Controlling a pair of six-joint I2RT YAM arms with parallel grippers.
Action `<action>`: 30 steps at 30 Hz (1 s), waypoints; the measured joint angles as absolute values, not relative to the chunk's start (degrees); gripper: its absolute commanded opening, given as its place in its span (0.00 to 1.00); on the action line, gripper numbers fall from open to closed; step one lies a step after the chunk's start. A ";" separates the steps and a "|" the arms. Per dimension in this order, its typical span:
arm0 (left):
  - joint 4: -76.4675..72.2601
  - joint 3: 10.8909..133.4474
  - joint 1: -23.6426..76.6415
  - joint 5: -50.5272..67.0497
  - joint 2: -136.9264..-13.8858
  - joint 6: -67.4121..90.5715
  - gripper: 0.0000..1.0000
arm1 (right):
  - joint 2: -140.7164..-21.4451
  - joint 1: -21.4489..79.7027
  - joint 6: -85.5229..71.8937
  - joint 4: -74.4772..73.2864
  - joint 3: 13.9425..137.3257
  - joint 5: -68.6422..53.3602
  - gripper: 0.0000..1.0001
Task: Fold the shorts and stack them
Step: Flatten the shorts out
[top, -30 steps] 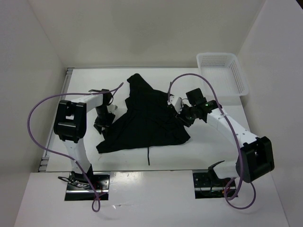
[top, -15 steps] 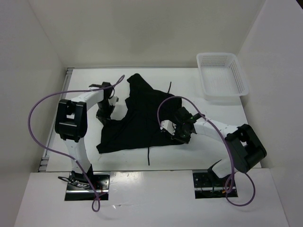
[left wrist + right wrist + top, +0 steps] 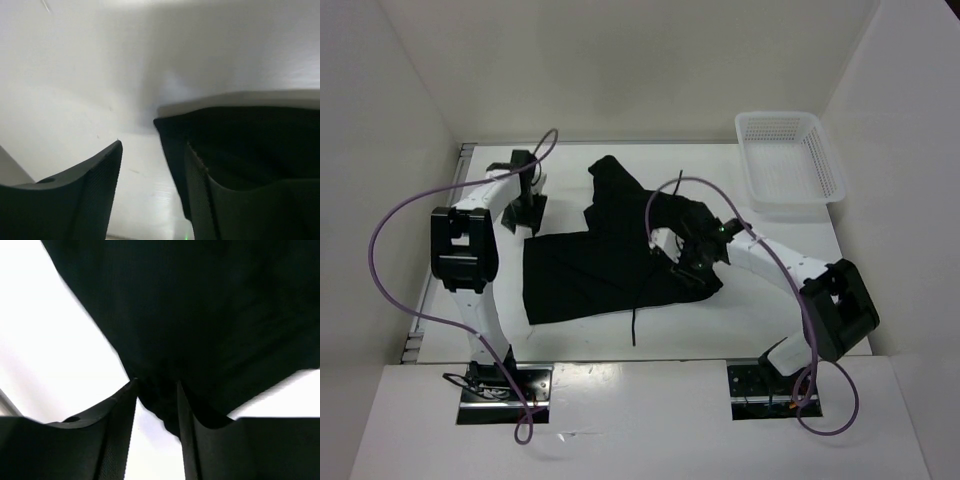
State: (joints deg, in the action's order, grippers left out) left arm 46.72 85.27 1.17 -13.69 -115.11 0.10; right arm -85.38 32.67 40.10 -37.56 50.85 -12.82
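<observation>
Left gripper (image 3: 153, 152) hangs open and empty toward the table's (image 3: 760, 320) far-left corner, the shorts (image 3: 595, 275) just to its right; right gripper (image 3: 156, 390) hovers open above them near their right edge; they lie mid-table, spread mostly left-right.

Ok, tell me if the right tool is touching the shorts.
Not touching. The right wrist view shows a corner of the shorts lying below the fingers of the right tool, against neither inner face.
</observation>
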 measured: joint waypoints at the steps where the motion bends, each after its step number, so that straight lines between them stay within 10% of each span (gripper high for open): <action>1: 46.74 87.48 1.28 -12.29 -115.11 0.10 0.64 | -85.52 32.67 39.31 -38.72 53.89 -13.80 0.44; 18: 46.46 115.31 12.05 12.12 -134.80 0.19 0.66 | -107.46 16.19 12.88 -20.01 80.40 -19.07 0.52; 30: 44.82 115.11 11.94 15.29 -135.74 0.23 0.15 | -115.28 12.97 12.25 -16.99 82.89 -15.90 0.54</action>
State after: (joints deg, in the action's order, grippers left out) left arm 44.82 115.11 11.94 15.29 -135.74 0.23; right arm -115.28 12.97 12.25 -16.99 82.89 -15.90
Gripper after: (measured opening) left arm 0.199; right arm 0.543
